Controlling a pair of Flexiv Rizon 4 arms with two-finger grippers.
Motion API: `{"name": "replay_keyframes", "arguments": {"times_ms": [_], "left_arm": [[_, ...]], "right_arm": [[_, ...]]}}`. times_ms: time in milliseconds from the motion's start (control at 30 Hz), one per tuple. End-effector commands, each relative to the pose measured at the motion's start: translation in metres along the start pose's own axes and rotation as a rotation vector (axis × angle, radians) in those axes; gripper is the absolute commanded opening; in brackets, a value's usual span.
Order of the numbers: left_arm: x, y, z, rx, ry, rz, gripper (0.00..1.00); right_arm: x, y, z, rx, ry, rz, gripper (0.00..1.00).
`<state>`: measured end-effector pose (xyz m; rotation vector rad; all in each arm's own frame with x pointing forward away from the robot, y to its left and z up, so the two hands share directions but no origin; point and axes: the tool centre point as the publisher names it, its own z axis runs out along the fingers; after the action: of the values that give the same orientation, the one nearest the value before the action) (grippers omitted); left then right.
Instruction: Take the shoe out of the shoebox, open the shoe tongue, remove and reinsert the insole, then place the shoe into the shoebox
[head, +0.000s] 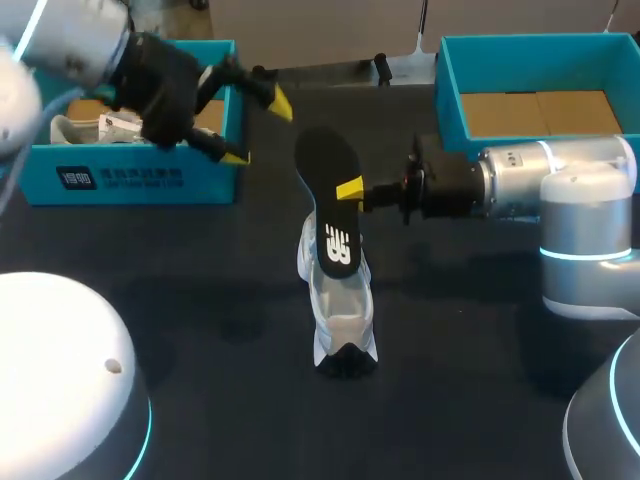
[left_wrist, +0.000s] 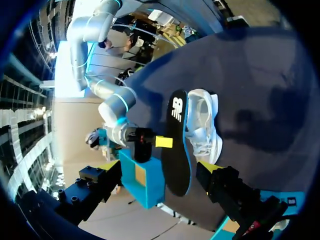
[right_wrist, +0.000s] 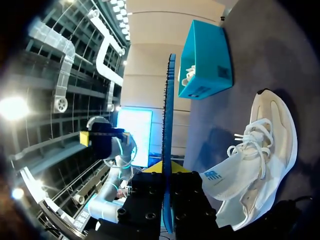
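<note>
The right gripper (head: 350, 190) is clenched on the black insole (head: 331, 215), holding it over the white sneaker (head: 342, 320) on the table (head: 200, 300). The left gripper (head: 258, 130) hangs released beside the left shoebox (head: 130, 178), which holds another white shoe (head: 80, 128). The right shoebox (head: 450, 95) shows only a brown cardboard floor (head: 540, 112).

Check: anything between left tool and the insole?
Nothing. Head view shows only bare table between the open left tool and the insole pinched in the right tool.

The insole (head: 325, 190) hides part of the shoe (head: 345, 320); the left arm (head: 70, 45) overlaps the shoebox (head: 120, 178).
</note>
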<state>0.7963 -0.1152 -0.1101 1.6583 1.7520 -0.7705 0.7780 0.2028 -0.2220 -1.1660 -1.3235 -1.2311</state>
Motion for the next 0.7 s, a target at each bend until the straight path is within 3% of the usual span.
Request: {"name": "replay_keyframes", "arguments": {"times_ms": [33,300,500,700], "left_arm": [[-0.030,0.023,0.009,0.090,0.408,-0.027,1.00],[-0.038,0.019,0.023,0.129,0.610,-0.050,1.00],[-0.044,0.028,0.035,0.098,0.793,-0.050,1.00],[-0.053,0.035,0.041,0.084,0.849,-0.054,1.00]], "right_arm": [[0.000,0.000,0.001,0.000,-0.002,0.000,0.00],[0.000,0.000,0.001,0.000,-0.002,0.000,0.00],[0.000,0.000,0.001,0.000,-0.002,0.000,0.00],[0.000,0.000,0.001,0.000,-0.002,0.000,0.00]]}}
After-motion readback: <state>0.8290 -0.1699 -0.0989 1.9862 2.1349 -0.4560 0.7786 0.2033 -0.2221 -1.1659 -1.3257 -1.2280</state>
